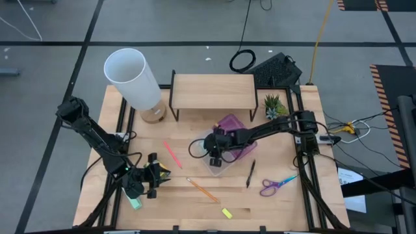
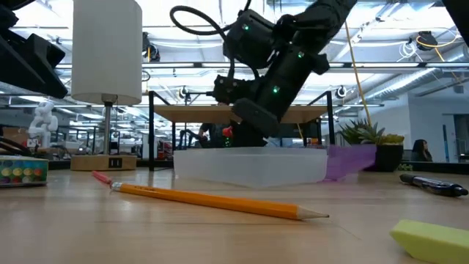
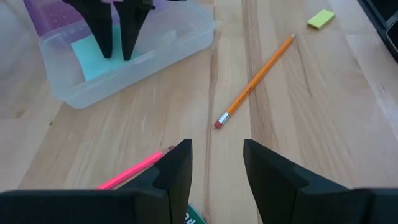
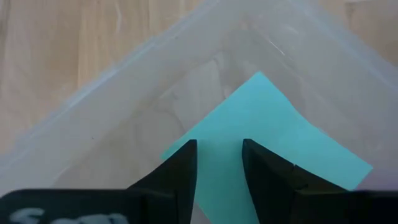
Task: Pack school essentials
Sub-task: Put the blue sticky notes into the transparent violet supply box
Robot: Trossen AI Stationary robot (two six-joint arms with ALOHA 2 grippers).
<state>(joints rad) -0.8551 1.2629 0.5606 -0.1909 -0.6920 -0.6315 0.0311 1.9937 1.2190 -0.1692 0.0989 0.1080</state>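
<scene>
A clear plastic box [image 1: 218,164] with a purple lid [image 1: 235,127] behind it stands mid-table. A blue sticky-note pad [image 4: 273,130] lies flat inside. My right gripper [image 4: 219,168] points down into the box, partly open, its fingertips over the pad. My left gripper [image 3: 216,165] hovers open near the table's front left, over the crayon box [image 2: 22,172]. On the table lie a pink pencil [image 1: 172,155], an orange pencil [image 1: 203,190], a black pen [image 1: 250,174], purple-handled scissors [image 1: 276,185] and a yellow block [image 1: 227,212]. My right gripper's fingertips [image 3: 109,50] stand close over the sticky-note pad inside the box, coming from above. Whether they touch the pad, I cannot tell. The pad lies flat on the box's floor.
A white lamp [image 1: 133,78] stands at the far left, a wooden shelf [image 1: 213,91] at the far middle, and a small plant [image 1: 273,104] at the far right. The orange pencil and the yellow block lie between the box and the near edge.
</scene>
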